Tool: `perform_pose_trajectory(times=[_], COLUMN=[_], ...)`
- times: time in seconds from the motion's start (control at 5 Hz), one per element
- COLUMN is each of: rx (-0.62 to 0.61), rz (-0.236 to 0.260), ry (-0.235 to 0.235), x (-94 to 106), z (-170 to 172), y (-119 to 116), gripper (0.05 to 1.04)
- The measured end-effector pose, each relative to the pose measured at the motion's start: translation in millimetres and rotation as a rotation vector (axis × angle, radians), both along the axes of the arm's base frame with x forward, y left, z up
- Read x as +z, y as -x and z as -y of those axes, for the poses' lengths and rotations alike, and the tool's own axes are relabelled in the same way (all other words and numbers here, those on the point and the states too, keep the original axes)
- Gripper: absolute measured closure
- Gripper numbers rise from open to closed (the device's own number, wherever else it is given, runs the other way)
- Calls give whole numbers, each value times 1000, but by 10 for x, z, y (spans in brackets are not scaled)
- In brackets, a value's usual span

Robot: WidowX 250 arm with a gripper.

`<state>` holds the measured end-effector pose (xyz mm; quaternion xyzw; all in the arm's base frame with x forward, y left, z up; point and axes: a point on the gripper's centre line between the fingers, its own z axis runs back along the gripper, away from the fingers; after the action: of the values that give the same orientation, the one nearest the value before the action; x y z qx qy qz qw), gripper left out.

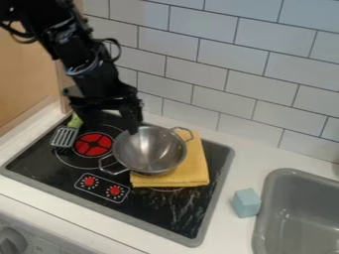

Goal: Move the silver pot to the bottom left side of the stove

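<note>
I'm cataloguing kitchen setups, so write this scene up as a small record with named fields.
surface: black stove set in a white counter
silver pot: upright, partly on the yellow cloth
pot handles: two, on opposite sides
gripper: at the pot's upper-left rim in the picture; contact unclear
utensil: slotted spatula with a green handle, left of the pot
stove controls: two red knobs
beside the stove: pale blue block, then gray sink

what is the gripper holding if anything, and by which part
That can't be told: the gripper is at the rim of the silver pot, but no grip can be made out.
</note>
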<state>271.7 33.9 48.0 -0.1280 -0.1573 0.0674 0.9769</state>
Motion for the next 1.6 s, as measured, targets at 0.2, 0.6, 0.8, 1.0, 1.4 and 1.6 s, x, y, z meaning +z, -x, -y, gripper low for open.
perform_pose_trajectory(times=[0.2,0.6,0.8,1.0,1.4,1.6], rx=[26,11,-3,-14,-36,-39], rz=[-18,18,15,12,11,12], ry=[81,181,185,175,155,155], x=[-108,-176,-193,-217,-230,-226], z=[-21,70,98,118,112,120], y=[13,-52,-52,-53,-44,-46], gripper=[85,85,141,453,954,1026])
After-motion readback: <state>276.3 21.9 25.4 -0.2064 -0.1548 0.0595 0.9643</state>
